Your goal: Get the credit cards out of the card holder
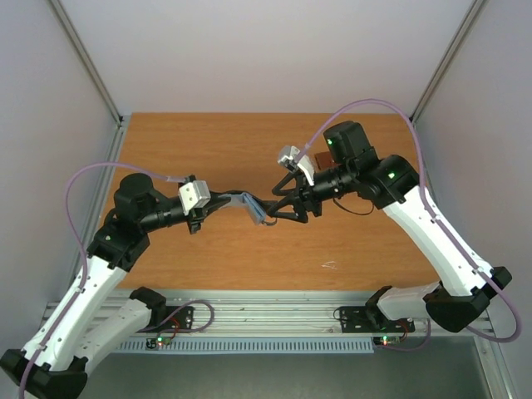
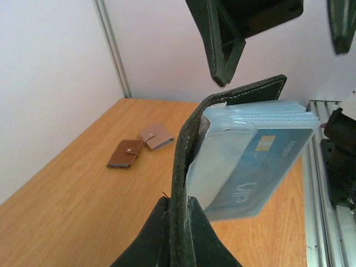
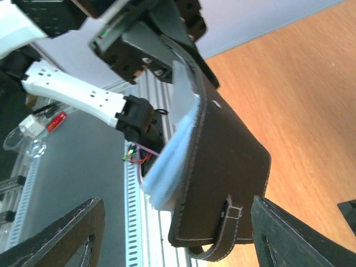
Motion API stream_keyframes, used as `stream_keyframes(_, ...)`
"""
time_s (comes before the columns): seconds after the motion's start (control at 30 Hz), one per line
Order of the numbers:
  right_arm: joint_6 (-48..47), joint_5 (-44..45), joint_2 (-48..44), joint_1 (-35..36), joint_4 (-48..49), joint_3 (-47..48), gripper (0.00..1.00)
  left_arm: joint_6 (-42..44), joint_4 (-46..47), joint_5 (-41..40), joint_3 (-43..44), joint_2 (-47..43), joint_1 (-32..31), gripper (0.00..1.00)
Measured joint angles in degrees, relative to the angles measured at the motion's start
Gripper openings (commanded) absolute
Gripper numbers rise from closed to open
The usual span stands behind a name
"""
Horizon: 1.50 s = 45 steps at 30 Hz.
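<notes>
Card holder (image 1: 253, 209) hangs mid-frame off the table (image 1: 208, 150), left gripper (image 2: 178, 207) clenched on its cover, right gripper (image 3: 177, 201) spread wide; you should pinch the blue card (image 2: 261, 161), not the clear sleeves (image 2: 222, 196).

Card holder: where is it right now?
In the top view the card holder is held over the middle of the table, clamped in the left pincer, with the open right pincer just to its right.

In the air above the middle of the worktop (image 1: 191, 141), the card holder (image 1: 253, 208), clamped by the left end effector (image 1: 233, 199), sits just beyond the spread fingers of the right end effector (image 1: 271, 205), leaving that gap empty. A brown wallet (image 2: 124, 154) and a tan-pink wallet (image 2: 156, 136) lie side by side, well away from both; open wood surrounds them.
</notes>
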Motion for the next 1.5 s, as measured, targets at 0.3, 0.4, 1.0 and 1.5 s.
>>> stream_keyframes(0.3,4.07,3.52,1.53,0.44,9.55,-6.4,0.77,-8.04,0.07,-2.64,0.0,-0.04,-0.15,0.0)
stream_keyframes(0.4,4.55,3.82,1.38,1.03,11.61,-7.61,0.82,-11.85,0.81,-3.98,0.0,0.17,-0.15,0.0)
stream_keyframes(1.0,10.82,16.81,-5.44,7.17,30.99,-21.33,0.68,-22.91,3.21,-4.66,0.0,1.46,-0.15,0.0)
stream_keyframes(1.5,14.51,21.97,-5.09,6.03,31.39,-21.7,0.01,-25.44,3.41,-9.55,-0.59,1.29,-0.15,0.4)
